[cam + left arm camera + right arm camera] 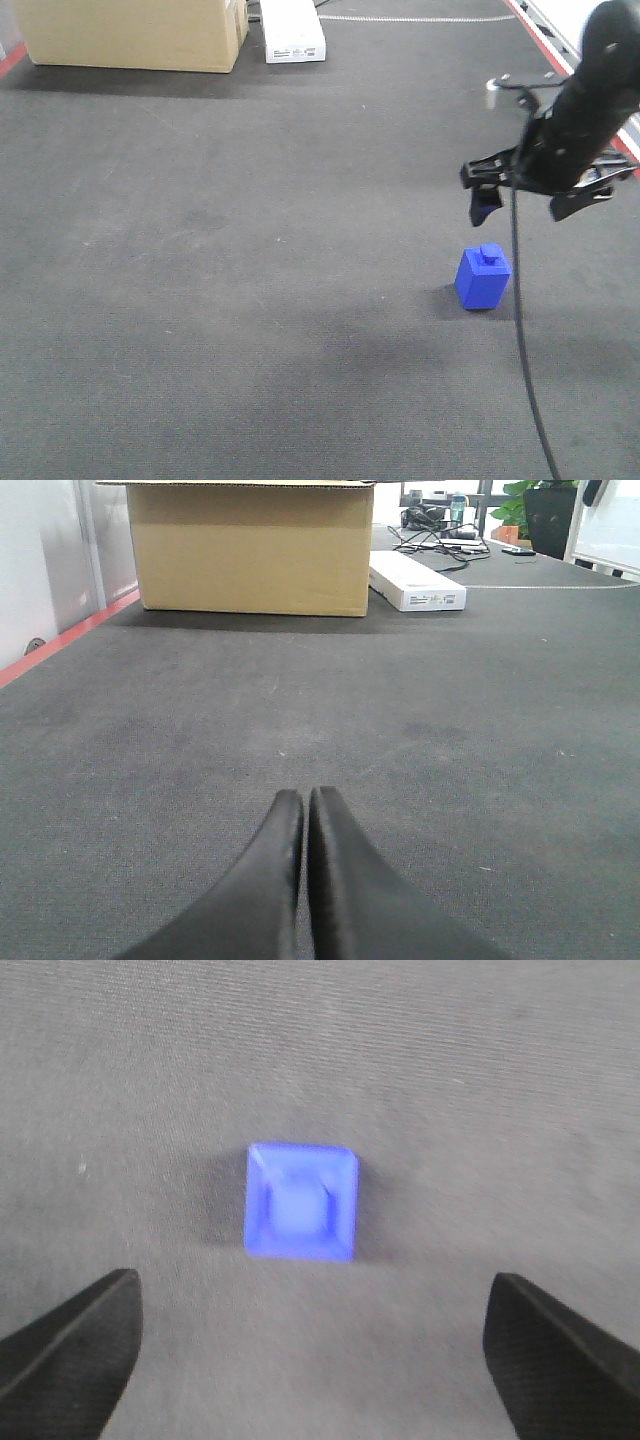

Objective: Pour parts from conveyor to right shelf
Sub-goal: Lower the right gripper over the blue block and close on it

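Observation:
A small bright blue block (483, 277) with one stud on top stands upright on the dark grey conveyor belt (250, 250). My right gripper (527, 205) hovers just above and behind it, open, with nothing between its fingers. Looking straight down in the right wrist view, the block (301, 1202) lies ahead of the wide-apart fingertips (85, 1330). My left gripper (304, 802) is shut and empty, held level well above the belt (450, 730). The right shelf is out of view.
A large cardboard box (130, 32) and a flat white box (293, 30) stand at the belt's far end. A red edge stripe (545, 40) runs along the right side. A black cable (525, 350) hangs from the right arm beside the block.

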Robot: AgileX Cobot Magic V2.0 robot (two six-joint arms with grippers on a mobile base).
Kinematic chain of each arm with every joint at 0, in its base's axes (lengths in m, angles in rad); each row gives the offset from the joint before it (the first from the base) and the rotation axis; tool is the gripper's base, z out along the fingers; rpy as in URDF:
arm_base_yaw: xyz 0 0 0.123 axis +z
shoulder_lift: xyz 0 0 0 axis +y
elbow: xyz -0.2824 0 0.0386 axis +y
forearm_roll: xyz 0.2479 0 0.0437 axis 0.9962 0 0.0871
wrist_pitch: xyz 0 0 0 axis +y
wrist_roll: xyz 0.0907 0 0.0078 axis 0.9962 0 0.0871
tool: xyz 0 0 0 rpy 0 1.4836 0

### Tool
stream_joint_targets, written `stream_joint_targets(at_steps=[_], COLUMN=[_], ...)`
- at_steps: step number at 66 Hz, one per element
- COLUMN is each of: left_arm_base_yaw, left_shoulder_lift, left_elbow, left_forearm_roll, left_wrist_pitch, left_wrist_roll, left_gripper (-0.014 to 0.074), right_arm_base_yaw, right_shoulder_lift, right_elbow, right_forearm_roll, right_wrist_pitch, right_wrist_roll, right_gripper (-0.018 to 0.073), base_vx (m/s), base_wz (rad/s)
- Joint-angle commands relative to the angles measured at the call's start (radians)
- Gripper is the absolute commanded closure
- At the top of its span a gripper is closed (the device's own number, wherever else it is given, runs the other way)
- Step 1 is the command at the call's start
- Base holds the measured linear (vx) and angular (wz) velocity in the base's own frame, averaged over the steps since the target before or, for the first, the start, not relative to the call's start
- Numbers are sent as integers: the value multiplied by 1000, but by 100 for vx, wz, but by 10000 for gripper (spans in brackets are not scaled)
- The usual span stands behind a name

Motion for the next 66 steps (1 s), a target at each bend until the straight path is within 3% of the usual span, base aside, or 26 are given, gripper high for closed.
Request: stream_joint_targets(at_steps=[1, 41, 56, 66], left_arm_base_yaw=[2, 2, 2, 2], left_shoulder_lift=[16, 16, 16, 16], left_elbow=[-20, -20, -20, -20], left_forearm_roll=[-8, -8, -8, -8], left_wrist_pitch=[-79, -79, -79, -79], left_wrist_roll=[-8, -8, -8, -8], left_gripper=[602, 602, 602, 602], right_arm_base_yaw=[1, -4, -4, -4], right_shoulder_lift=[-3, 184, 200, 200], right_elbow=[-43, -43, -43, -43], right_forearm_roll=[3, 26, 28, 32], right_wrist_pitch=[-1, -99, -73, -53], right_wrist_roll=[-10, -29, -31, -31], right_gripper=[-85, -60, 20, 127], base_vx=[0, 0, 0, 0], base_wz=[0, 0, 0, 0])
